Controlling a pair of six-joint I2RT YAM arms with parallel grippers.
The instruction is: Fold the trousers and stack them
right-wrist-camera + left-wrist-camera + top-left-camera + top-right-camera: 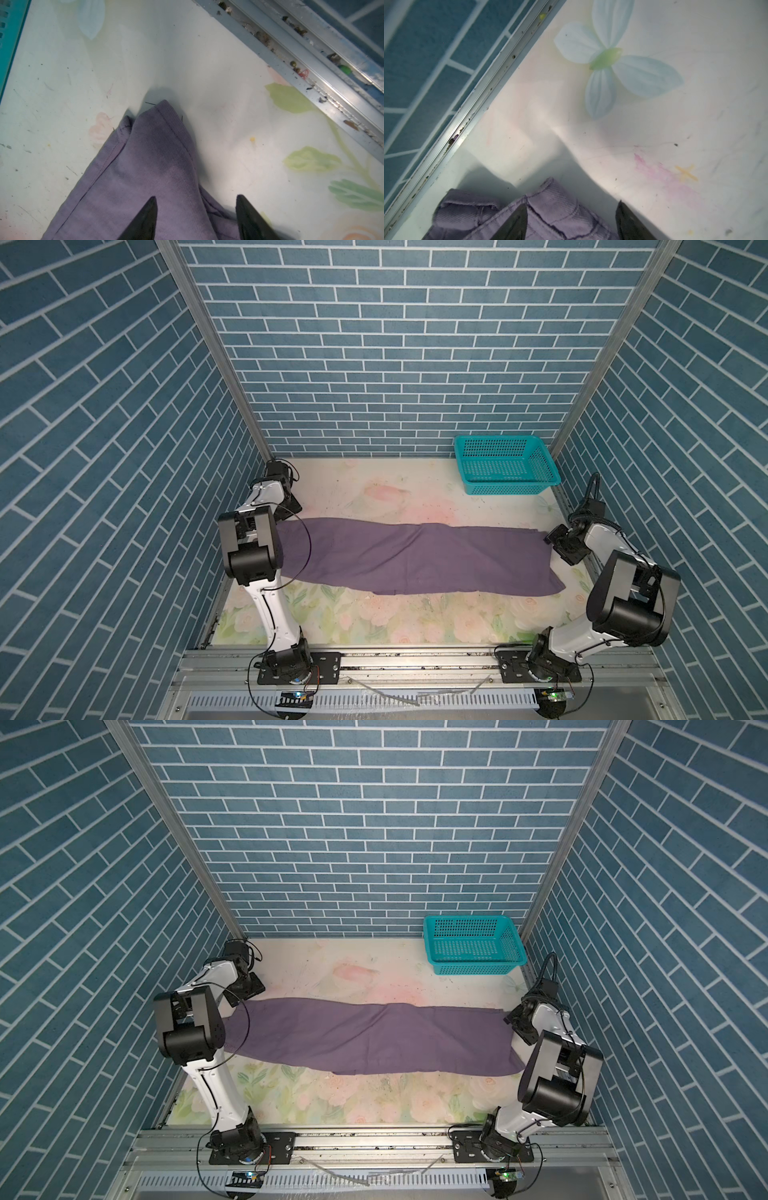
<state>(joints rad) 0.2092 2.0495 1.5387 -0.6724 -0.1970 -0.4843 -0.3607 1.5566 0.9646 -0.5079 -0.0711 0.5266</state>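
Across the middle of the flowered surface the trousers lie flat in one long purple band. They look soft, light and limp, so I'd take them by the seamed corners, where the left hand stands spread over the waistband end and the right hand spread over the hem, neither visibly pinching. Only the teal basket sits nearby, well apart in the far right corner, though a metal rail runs close to the cloth's end.

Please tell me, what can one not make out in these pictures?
- Trousers, left end: partly hidden behind the left arm in both top views.
- Left gripper: the left wrist view's edge cuts it; only fingertips show.
- Right gripper: likewise in the right wrist view.
- Basket: only a sliver at that view's edge.
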